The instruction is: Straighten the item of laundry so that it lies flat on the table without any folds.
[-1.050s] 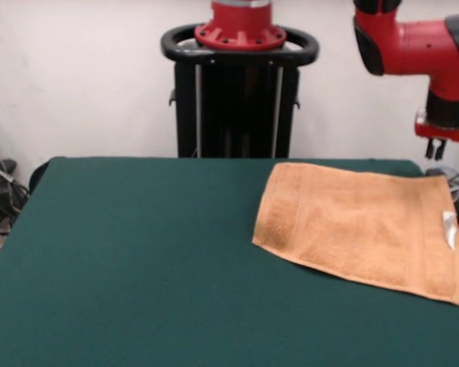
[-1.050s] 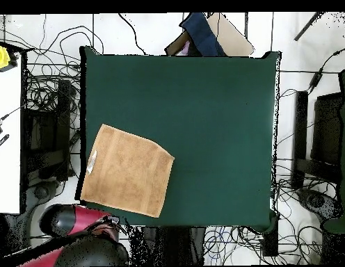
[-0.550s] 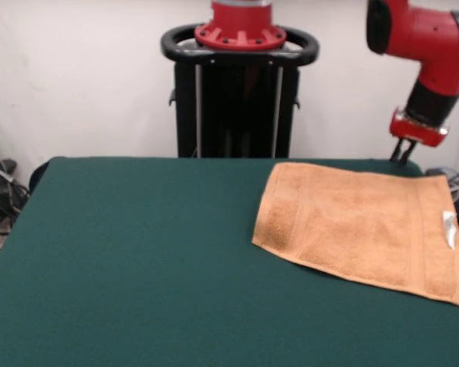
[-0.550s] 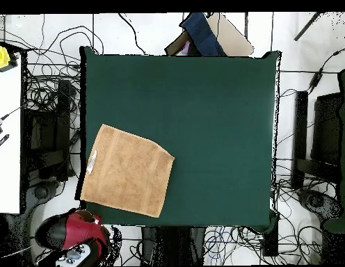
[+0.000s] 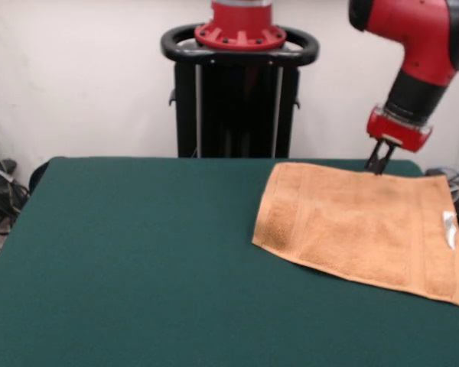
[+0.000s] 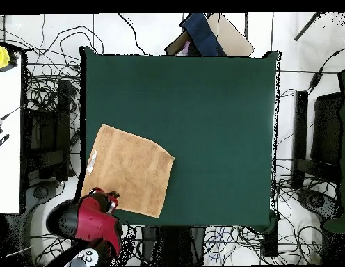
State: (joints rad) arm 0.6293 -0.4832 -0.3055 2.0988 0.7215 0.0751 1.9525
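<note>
One towel (image 5: 363, 226) lay on the green tabletop (image 5: 138, 260), and it was the only item on that surface. In the front view the left and centre of the felt were bare. The towel occupied the right side, its right end reaching close to the tabletop's right edge. It lay spread open, a rough rectangle turned somewhat askew to the tabletop's edges. Woven border bands ran across it near the left end and near the right end. A small white care tag (image 5: 448, 228) sat at the right-hand edge, outside the band. No fold-over was visible in either view, though the left end looked slightly darker and thicker.

Above the towel's far edge, the end effector (image 5: 379, 162) hung at the end of the red and black arm (image 5: 413, 46), which came in from the upper right. Its dark tips pointed down and stood at or just above the far hem; contact could not be confirmed. The tips looked close together with only a narrow gap showing, and whether they pinched any cloth could not be told.

In the overhead view the towel (image 6: 126, 169) sat at the tabletop's lower-left corner, tag (image 6: 92, 160) toward the left edge. The arm's red wrist covered the towel's lower-left corner there, the tips showing just past it.
</note>
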